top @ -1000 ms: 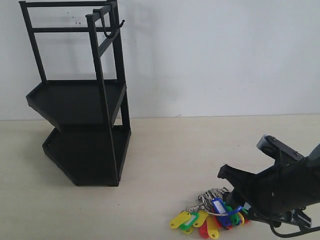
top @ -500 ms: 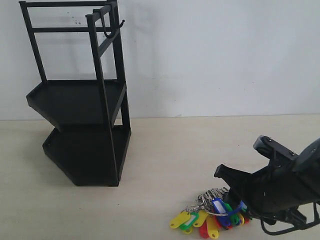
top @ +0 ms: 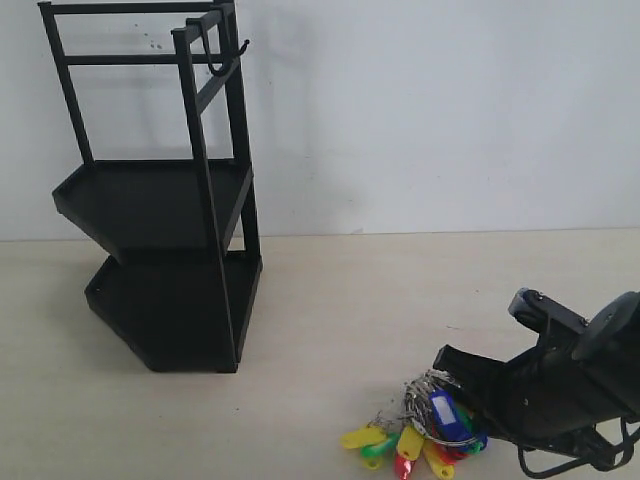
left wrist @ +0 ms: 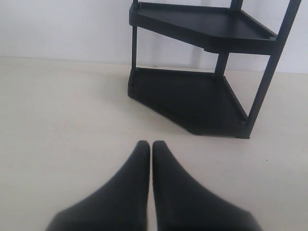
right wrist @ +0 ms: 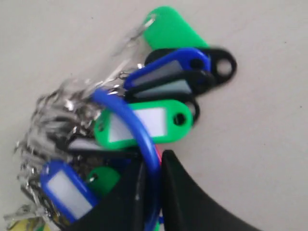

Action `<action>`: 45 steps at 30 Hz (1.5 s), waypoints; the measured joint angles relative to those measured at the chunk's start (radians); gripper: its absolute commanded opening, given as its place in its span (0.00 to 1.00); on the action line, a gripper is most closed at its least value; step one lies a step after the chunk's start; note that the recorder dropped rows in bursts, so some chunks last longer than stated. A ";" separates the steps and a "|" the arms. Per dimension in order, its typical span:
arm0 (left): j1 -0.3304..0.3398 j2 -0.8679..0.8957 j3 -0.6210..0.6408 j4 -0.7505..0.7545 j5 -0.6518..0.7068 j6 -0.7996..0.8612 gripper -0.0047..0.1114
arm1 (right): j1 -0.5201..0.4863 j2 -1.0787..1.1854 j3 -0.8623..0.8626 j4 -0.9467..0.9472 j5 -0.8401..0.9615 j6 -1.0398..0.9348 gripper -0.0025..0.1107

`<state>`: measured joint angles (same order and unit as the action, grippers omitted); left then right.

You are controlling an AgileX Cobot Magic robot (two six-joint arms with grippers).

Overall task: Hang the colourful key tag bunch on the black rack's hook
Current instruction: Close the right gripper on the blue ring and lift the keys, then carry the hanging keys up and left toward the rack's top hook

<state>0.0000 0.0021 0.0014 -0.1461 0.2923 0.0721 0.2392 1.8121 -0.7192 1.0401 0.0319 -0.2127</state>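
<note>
**Right gripper pinched on the key tag loop, low at the near right of the desk**

My right gripper (right wrist: 153, 162) has its two black fingers drawn together on the blue-sleeved loop (right wrist: 126, 114), which runs up out of the narrow gap between them. The loop belongs to the colourful key tag bunch (top: 428, 432). Around the loop, green, blue and black tags fan out flat against the desk (top: 340, 300), and a tangle of silver rings (right wrist: 50, 120) sits just beside them. From the exterior view the bunch lies at the near right of the desk, with yellow, green and red tags spilling to the left of my fingers. I cannot tell whether any of it is clear of the surface.

My left gripper (left wrist: 150, 145) is closed with nothing between its fingers, the tips touching, above bare desk and pointing toward the rack.

The black rack (top: 160, 250) stands at the far left, against the white wall (top: 450, 110), well apart from the bunch. The hook (top: 228, 62) sits on its top bar, upturned tip to the right, with nothing hanging on it
</note>
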 measured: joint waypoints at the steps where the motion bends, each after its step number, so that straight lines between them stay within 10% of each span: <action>1: 0.000 0.000 0.000 0.000 0.000 0.000 0.08 | 0.000 0.000 0.000 0.000 -0.003 0.000 0.02; 23: 0.000 0.000 0.000 0.000 0.000 0.000 0.08 | 0.061 -0.443 -0.018 -0.087 0.051 -0.443 0.02; 45: 0.000 0.000 0.000 0.000 0.000 0.000 0.08 | 0.156 -0.519 -0.130 -0.244 0.079 -0.378 0.02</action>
<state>0.0000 0.0021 0.0014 -0.1461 0.2923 0.0721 0.3951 1.2934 -0.8496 0.7963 0.1112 -0.5902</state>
